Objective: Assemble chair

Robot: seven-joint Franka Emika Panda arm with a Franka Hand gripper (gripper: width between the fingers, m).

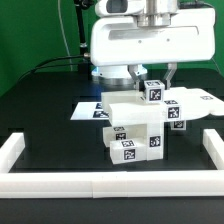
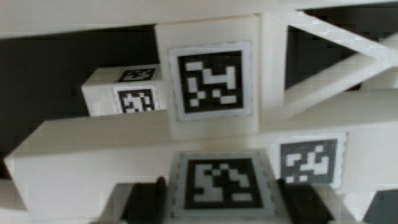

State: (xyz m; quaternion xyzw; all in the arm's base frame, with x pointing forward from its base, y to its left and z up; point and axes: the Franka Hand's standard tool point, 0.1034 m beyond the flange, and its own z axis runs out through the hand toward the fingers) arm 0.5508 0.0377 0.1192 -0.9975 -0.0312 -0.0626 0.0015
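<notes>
Hanging at 12 o'clock over the chair, the claw has a finger on either side of the chair's tagged upper block, which sits at 1 o'clock on the stacked white pieces. The fingers press that block. In the wrist view, dark fingertips flank a tagged face. The chair stands on the black table, with the marker board at its 10 o'clock and a border rail at 6 o'clock.

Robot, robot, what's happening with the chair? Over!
Pincer straddles a tagged chair piece, gripping it. Chair parts clustered mid-table. Marker board lies flat, not blocking.
</notes>
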